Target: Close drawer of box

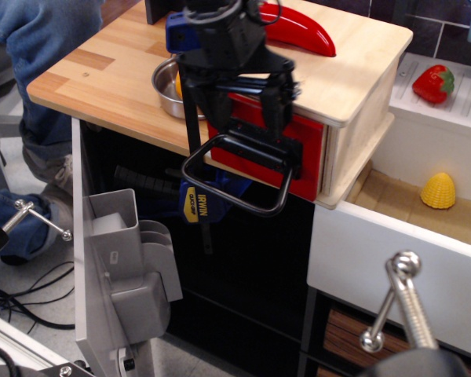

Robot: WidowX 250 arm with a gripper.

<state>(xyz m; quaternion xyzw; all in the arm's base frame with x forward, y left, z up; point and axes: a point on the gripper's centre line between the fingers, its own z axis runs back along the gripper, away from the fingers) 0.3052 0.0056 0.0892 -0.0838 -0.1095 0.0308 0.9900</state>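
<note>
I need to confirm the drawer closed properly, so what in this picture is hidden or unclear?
- The seam where the drawer meets the box: the hand covers the upper part of the red front, so flushness is uncertain.
- The hand's fingers: motion-blurred; open or shut cannot be told.
- The bowl's contents: hidden behind the arm.
- The blue object on top: mostly covered by the arm.
- The red pepper: partly covered.
</note>
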